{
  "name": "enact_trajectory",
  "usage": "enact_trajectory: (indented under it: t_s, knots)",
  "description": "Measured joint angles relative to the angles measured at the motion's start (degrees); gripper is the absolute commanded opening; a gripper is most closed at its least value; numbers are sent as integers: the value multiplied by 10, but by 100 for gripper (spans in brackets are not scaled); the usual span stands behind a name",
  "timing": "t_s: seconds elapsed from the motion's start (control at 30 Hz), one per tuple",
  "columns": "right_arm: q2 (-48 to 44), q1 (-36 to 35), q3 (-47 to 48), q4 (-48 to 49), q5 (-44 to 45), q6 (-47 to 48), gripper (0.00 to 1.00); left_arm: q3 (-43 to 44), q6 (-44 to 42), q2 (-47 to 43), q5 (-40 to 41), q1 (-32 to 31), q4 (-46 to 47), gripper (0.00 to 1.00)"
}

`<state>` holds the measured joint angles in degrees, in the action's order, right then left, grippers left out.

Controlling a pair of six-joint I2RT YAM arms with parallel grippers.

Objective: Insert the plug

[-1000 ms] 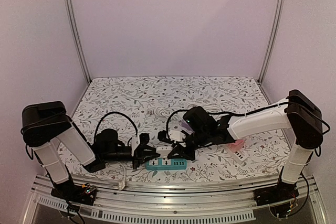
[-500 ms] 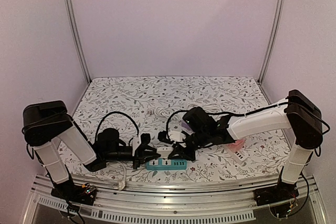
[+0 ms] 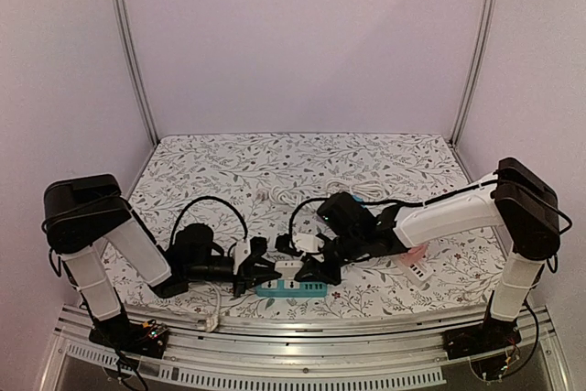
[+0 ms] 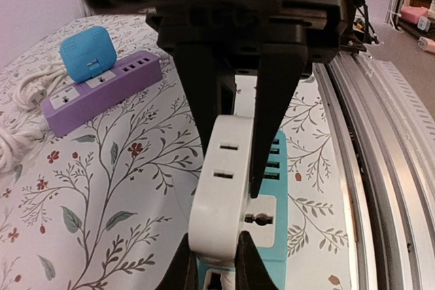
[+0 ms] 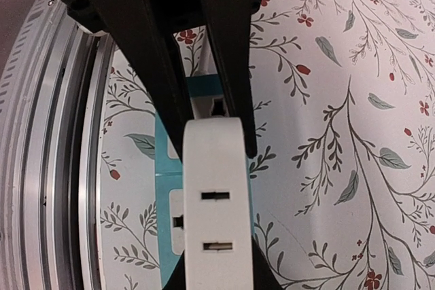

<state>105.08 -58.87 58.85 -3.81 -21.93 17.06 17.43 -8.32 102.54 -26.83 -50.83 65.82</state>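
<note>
My left gripper (image 4: 232, 168) and right gripper (image 5: 214, 146) each pinch the white plug (image 3: 288, 265) from opposite sides, fingers closed snug against it. The plug sits over the teal strip (image 3: 291, 289), near centre; I cannot tell if it is seated.

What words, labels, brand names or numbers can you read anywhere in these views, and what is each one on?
None can be read.
The white plastic plug adapter, teal plastic power strip, purple plastic power strip and blue plastic plug block show only slots and ports, no print.
The pink and white object in the top view is too small to show any text.
</note>
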Motion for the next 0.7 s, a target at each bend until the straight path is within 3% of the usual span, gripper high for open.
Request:
enact_trajectory:
  t_s: [0.5, 0.6, 0.63, 0.7]
  knots:
    - [-9, -3, -41, 55, 19, -1, 0, 26, -37, 7, -36, 10, -34, 0]
    - [-9, -3, -41, 55, 19, -1, 12, 27, -39, 6, -37, 10, -36, 0]
    - [-9, -3, -41, 55, 19, -1, 18, 27, -40, 6, -37, 10, -36, 7]
    - [-10, -3, -41, 55, 20, 0, 31, 27, -43, 5, -37, 10, -37, 36]
